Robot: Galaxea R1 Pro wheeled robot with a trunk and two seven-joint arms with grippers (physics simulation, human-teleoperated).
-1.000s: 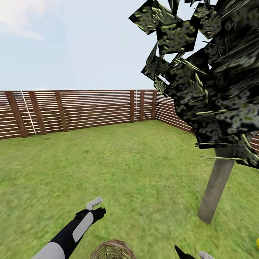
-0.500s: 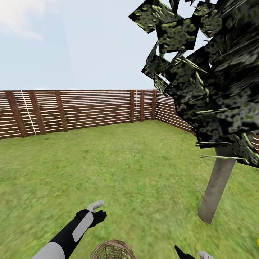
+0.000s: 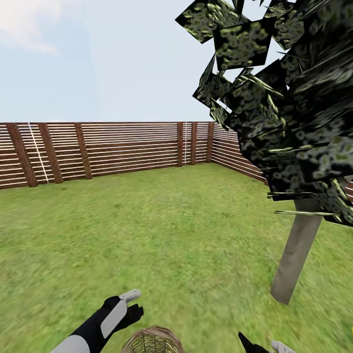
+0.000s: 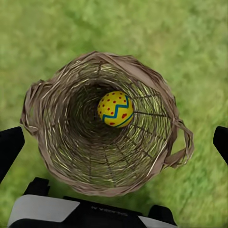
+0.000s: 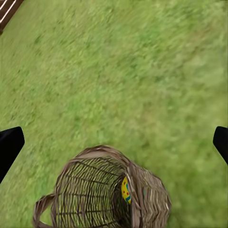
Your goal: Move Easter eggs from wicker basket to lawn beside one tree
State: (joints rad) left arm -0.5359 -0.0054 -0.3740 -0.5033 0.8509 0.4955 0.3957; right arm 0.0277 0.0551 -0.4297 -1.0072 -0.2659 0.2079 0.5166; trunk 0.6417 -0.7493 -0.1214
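The wicker basket (image 4: 102,126) stands on the lawn (image 3: 176,230) directly under my left gripper (image 4: 115,142), which is open with its dark fingertips (image 4: 9,147) spread wider than the rim. One Easter egg (image 4: 115,109), yellow with a blue zigzag and red dots, lies inside. In the head view the basket (image 3: 153,341) sits at the bottom edge, with the left gripper (image 3: 131,300) just above and left of it. My right gripper (image 5: 114,142) is open over grass, a little short of the basket (image 5: 102,194), where a sliver of the egg (image 5: 126,190) shows. The tree (image 3: 296,252) stands to the right.
A brown slatted fence (image 3: 108,149) rings the garden at the back and right. The tree's dark foliage (image 3: 289,98) hangs over the right side. Open grass stretches between the basket and the pale trunk.
My left arm has dropped lower and drawn closer to the basket. The right arm, the basket and the camera have stayed put.
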